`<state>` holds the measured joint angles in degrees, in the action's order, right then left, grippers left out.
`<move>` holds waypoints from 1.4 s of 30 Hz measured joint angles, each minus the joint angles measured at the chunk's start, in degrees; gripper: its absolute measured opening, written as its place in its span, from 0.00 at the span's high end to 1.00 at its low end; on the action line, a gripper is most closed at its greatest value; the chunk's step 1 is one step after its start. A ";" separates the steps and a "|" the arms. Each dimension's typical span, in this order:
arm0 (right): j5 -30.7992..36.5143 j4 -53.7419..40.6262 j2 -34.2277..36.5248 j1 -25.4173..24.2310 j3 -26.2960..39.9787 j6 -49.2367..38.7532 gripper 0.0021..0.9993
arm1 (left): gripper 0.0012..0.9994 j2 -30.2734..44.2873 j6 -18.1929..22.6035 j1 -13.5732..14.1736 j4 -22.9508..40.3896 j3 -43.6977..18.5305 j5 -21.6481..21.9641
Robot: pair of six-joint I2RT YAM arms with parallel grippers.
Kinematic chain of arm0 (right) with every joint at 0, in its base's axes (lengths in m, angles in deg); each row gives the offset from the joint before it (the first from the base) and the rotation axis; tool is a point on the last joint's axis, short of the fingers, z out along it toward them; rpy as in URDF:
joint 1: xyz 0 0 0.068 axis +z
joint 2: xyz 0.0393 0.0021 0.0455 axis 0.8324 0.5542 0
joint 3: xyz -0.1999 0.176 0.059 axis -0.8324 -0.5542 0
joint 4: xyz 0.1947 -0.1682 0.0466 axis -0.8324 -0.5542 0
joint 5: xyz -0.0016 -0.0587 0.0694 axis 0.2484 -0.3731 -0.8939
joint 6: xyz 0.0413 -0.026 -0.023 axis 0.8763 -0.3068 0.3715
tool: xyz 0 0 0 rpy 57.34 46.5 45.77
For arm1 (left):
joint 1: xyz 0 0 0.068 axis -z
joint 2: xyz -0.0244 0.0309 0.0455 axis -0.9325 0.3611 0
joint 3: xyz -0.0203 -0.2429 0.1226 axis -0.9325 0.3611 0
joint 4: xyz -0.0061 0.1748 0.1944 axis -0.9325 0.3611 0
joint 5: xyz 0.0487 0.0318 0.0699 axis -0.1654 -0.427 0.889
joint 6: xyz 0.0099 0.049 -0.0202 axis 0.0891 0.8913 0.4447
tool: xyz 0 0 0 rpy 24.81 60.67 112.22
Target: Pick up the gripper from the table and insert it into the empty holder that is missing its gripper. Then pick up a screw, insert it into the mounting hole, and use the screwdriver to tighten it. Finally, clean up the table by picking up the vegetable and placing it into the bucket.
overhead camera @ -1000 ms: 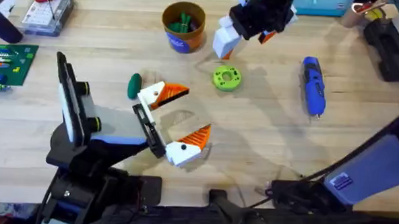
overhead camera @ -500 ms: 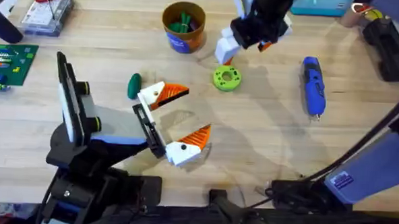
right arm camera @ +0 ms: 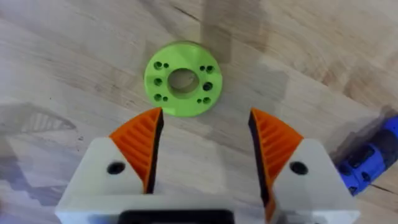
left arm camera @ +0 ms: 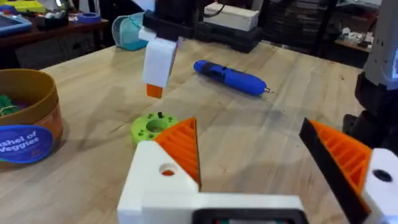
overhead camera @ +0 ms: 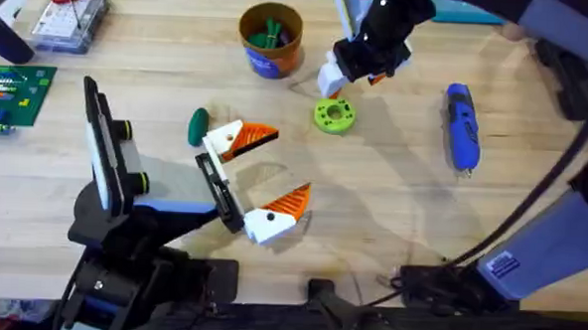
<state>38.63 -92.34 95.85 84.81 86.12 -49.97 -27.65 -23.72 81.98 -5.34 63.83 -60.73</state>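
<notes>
— Overhead view first: where are your grippers?

— My left gripper (overhead camera: 262, 176) is held well above the middle of the bench (overhead camera: 391, 219), its white fingers with orange ribbed pads spread wide apart and holding nothing. My right gripper (overhead camera: 350, 76) hangs farther back, just behind the lime-green disc (overhead camera: 334, 115). Its fingers are apart too, as the right wrist view shows, with the disc (right arm camera: 182, 78) lying on the wood just beyond the gap between my two orange pads (right arm camera: 142, 144), touching neither.

— And the vegetable?

— The dark-green vegetable (overhead camera: 197, 126) lies on the bench just beside the far finger of my left gripper, on its outer side and not between the fingers. I cannot tell whether finger and vegetable touch. It sits well apart from my right gripper.

— The bucket?

— The bucket (overhead camera: 271, 40) stands upright near the back edge, behind the vegetable and to the left of my right gripper, with something green already inside. In my left wrist view it (left arm camera: 28, 118) stands at the edge, its blue band bearing white lettering.

— The screwdriver?

— The blue screwdriver (overhead camera: 462, 126) lies flat on the right side of the bench, well apart from my left gripper and off to the right of my right gripper. From my left wrist it (left arm camera: 231, 77) lies beyond the disc (left arm camera: 155, 126), its thin metal tip pointing away from my right gripper (left arm camera: 158, 65), which hovers above the disc.
</notes>
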 joint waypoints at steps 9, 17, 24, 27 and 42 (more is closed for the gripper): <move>-0.02 1.19 4.80 0.00 -0.25 0.22 0.32 | 0.01 0.00 0.00 0.00 0.00 0.00 0.00; 0.00 1.59 5.77 0.00 -0.43 0.66 0.35 | 0.01 0.00 0.00 0.00 0.00 0.00 0.00; -0.20 1.82 7.82 0.00 -0.46 2.44 0.36 | 0.01 0.00 0.00 0.00 0.00 0.00 0.00; -0.37 1.93 7.98 -0.13 -0.52 4.17 0.37 | 0.01 0.00 0.00 0.00 0.00 0.00 0.00; -0.42 5.05 7.98 -0.85 -3.03 7.41 0.47 | 0.01 0.00 0.00 0.00 0.00 0.00 0.00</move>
<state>38.22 -87.29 103.82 83.96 83.08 -42.56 -27.65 -23.72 81.98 -5.34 63.83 -60.73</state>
